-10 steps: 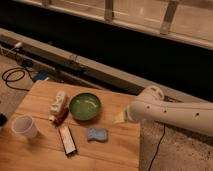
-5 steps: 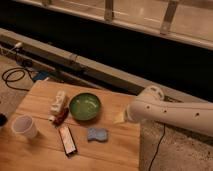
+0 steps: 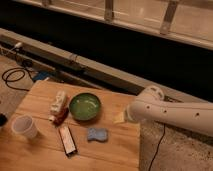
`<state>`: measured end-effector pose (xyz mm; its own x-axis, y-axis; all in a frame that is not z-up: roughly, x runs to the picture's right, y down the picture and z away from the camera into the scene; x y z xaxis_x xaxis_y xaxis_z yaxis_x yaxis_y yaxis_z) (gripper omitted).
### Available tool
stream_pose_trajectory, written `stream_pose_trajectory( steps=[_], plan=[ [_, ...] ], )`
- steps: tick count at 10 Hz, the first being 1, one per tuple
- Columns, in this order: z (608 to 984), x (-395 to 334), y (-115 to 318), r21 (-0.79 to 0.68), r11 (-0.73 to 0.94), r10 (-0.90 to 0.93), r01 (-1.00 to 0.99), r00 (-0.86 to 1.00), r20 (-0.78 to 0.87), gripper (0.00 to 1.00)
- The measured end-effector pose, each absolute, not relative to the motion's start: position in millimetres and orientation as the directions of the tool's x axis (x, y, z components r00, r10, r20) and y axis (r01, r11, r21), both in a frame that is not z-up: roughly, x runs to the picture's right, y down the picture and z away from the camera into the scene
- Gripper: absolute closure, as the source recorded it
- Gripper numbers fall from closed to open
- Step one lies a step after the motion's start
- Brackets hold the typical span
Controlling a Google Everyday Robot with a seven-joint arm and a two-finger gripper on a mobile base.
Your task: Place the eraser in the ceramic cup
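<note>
The eraser [image 3: 67, 140], a flat dark-edged block with a pale face, lies on the wooden table [image 3: 117, 152] near the front. The white ceramic cup [image 3: 24, 126] stands upright at the table's left, apart from the eraser. My white arm [image 3: 170, 112] reaches in from the right. Its gripper [image 3: 120, 118] is over the table's right part, right of the green bowl and well away from the eraser and the cup. Nothing shows in it.
A wide green bowl [image 3: 85, 106] sits mid-table. A wavy blue sponge [image 3: 97, 134] lies in front of it. A white-and-red item [image 3: 59, 106] lies left of the bowl. Cables [image 3: 15, 75] lie on the floor at left; a dark wall runs behind.
</note>
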<state>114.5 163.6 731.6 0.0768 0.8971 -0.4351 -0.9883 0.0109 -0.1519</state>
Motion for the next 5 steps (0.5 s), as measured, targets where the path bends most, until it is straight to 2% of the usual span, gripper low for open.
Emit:
stream_pose_trajectory(
  steps=[2,5],
  plan=[
    [732.7,107.2,156.1,-0.171,0.036,0.898,-0.985,0.107,-0.427,0.20],
    [742.3,55.3,134.5,-0.219,0.111,0.891,-0.969,0.195,-0.410,0.20]
  ],
)
